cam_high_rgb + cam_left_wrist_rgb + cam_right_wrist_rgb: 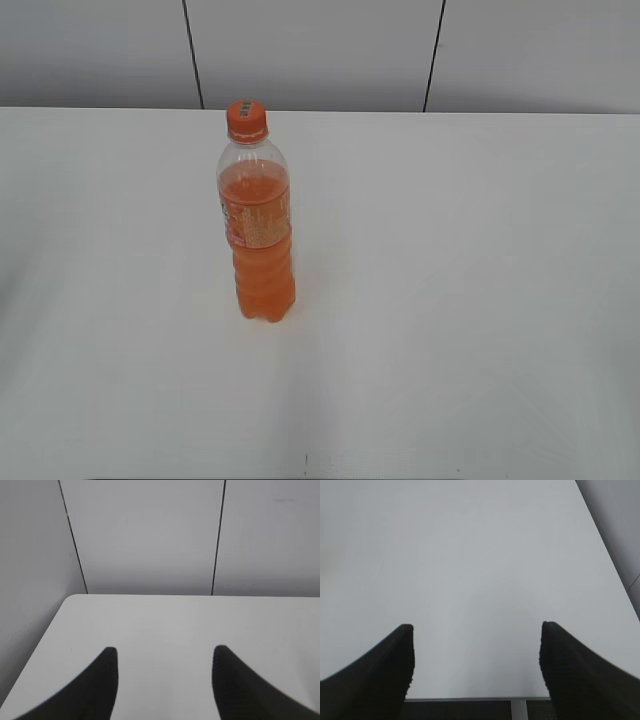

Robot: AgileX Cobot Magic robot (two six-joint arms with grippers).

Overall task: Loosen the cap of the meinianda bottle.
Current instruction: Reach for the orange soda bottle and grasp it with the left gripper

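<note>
The meinianda bottle (258, 232) stands upright on the white table (450, 300), left of the middle in the exterior view. It is clear plastic with orange drink and an orange label band. Its orange ribbed cap (247, 119) sits on the neck. Neither gripper shows in the exterior view. My left gripper (164, 652) is open and empty over bare table near the far left corner. My right gripper (476, 630) is open and empty over bare table near an edge. The bottle is out of view in both wrist views.
A grey panelled wall (320, 50) with dark vertical seams runs behind the table's far edge. The left wrist view shows the table's rounded corner (72, 599) and the wall. The right wrist view shows a table edge (470, 698) and a white leg (519, 710).
</note>
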